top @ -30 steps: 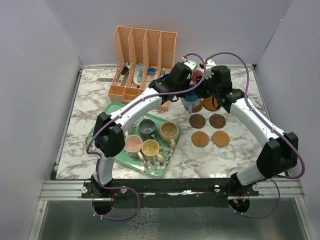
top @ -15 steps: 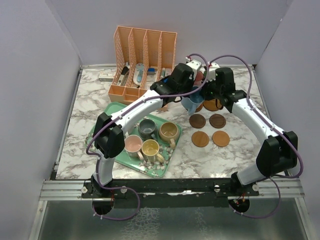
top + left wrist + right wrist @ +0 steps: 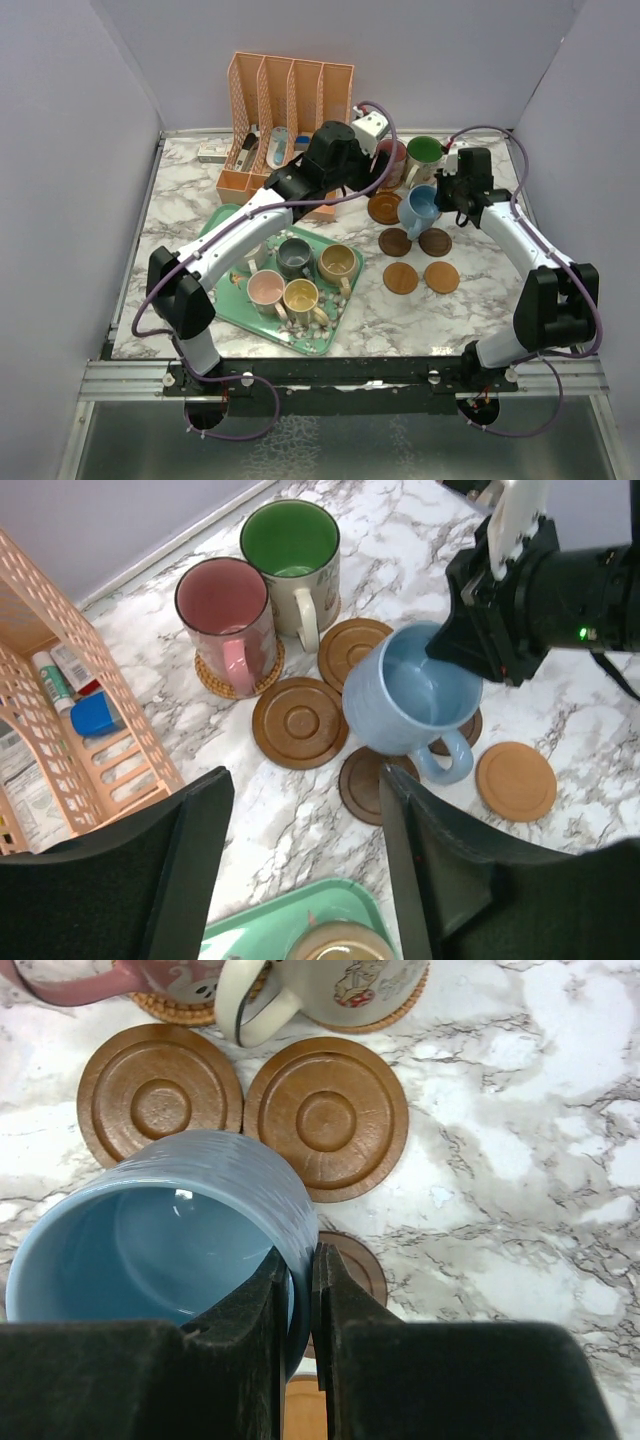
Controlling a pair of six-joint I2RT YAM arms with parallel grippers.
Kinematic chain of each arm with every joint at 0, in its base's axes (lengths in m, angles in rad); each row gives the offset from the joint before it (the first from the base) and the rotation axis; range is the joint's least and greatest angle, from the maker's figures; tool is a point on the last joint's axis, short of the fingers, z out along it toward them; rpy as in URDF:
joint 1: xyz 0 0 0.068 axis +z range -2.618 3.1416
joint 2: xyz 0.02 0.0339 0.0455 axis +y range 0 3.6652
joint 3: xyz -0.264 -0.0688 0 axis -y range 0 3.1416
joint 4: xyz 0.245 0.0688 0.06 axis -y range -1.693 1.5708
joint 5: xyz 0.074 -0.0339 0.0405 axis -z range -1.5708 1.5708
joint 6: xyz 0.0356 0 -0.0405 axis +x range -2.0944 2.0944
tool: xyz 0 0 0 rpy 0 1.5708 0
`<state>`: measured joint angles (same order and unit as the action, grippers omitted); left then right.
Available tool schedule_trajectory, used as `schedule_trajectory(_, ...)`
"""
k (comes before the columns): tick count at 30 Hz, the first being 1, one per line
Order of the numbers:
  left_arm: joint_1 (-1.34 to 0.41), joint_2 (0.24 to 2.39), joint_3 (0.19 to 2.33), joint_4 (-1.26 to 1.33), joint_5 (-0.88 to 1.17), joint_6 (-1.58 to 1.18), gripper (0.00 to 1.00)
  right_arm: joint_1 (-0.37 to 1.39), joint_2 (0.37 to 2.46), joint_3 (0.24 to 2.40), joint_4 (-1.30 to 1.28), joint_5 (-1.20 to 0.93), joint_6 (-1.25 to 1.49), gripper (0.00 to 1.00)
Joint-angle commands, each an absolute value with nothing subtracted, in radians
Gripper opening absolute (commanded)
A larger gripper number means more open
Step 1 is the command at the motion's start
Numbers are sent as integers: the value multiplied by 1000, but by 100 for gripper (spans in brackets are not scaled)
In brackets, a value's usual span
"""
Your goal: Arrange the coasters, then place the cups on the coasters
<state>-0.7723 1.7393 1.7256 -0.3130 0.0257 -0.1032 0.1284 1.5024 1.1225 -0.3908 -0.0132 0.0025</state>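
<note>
Right end effector (image 3: 302, 1270) pinches blue cup (image 3: 150, 1230) by its rim, tilted over bare coasters (image 3: 325, 1115), 2 o'clock of tray (image 3: 235, 308) (glazed ceramic, likely rigid, slick, breakable; rim grip suits). Left end effector (image 3: 305, 825) gapes empty.

From the middle of the table (image 3: 470, 310), the tray (image 3: 240, 312) lies at eight o'clock with five cups (image 3: 300, 295) standing in it. The file rack (image 3: 290, 90) stands at eleven o'clock, behind the tray. At one o'clock two cups (image 3: 225, 600) stand side by side, each on its own coaster (image 3: 205, 672). Before them, toward three o'clock, bare coasters (image 3: 400, 277) lie in pairs, and a lifted cup (image 3: 418, 208) hangs tilted above the rearmost pair.
</note>
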Motion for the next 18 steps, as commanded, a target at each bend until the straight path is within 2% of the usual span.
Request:
schedule_trajectory(1,-758,1672,1646,-277,54,-32,65,108,1482,1156,-271,21,1,1)
schedule_trajectory(7,-749,1612,1568,-249,18,22,73,98,1527,1213,-281,86,-1,1)
schedule_trajectory(12,-749,1566,1515,-231,-21,76,83,95,1603,1286,-329,184,25,1)
schedule_trajectory(18,-748,1522,1468,-202,-62,107,89,91,1668,1345,-371,231,38,1)
